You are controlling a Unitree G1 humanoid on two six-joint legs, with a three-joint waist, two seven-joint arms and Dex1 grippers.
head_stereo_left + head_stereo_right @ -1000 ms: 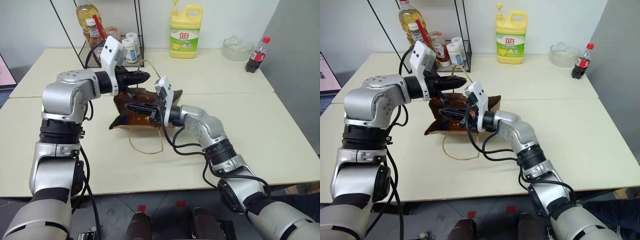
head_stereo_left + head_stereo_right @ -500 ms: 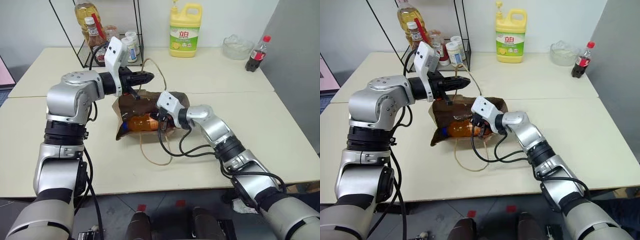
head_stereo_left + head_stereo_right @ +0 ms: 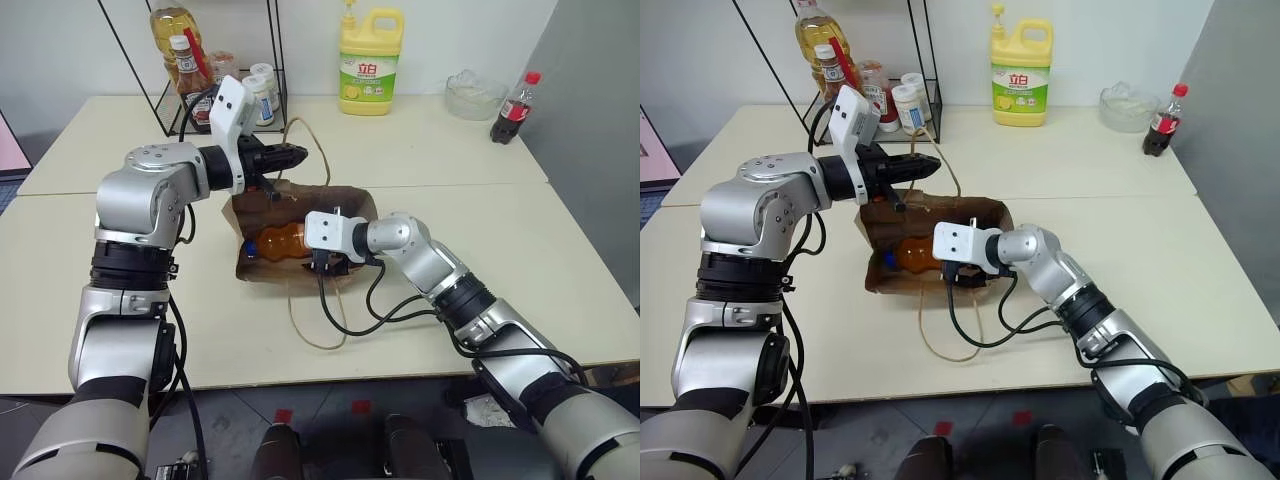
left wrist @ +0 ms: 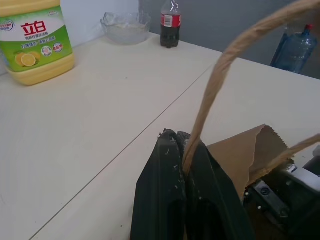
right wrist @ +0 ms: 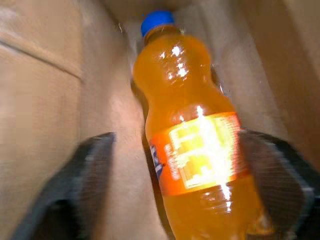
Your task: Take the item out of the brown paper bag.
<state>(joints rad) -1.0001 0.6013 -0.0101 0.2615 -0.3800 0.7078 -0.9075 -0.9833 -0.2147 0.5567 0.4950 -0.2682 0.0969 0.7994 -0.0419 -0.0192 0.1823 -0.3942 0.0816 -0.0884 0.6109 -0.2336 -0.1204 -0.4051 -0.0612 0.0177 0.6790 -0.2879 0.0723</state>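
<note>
Left eye view, from left to right: left gripper [image 3: 296,153] raised above the brown paper bag [image 3: 340,205], fingers pinched tight on one twisted-paper handle [image 3: 318,160]; just below and right of it, the bag standing on the table [image 3: 500,230], mouth open upward. Orange drink bottle [image 3: 285,243] inside the bag, blue cap pointing away from the right gripper. Second handle [image 3: 325,325] looped loose on the table, nearer than that gripper. Far beyond both hands, a yellow detergent jug [image 3: 371,48] with a green label bearing two red characters and lemon pictures, then a glass bowl [image 3: 472,95] and a cola bottle [image 3: 514,108] with a red cap.

Left wrist view: closed black fingers [image 4: 172,200] with the handle rising from between them; same jug label legible at close range.

Right wrist view: bottle's label, orange with a yellow patch, writing too blurred to read; jaws spread wide, one finger [image 5: 92,170] either side of the bottle, contact not discernible.
</note>
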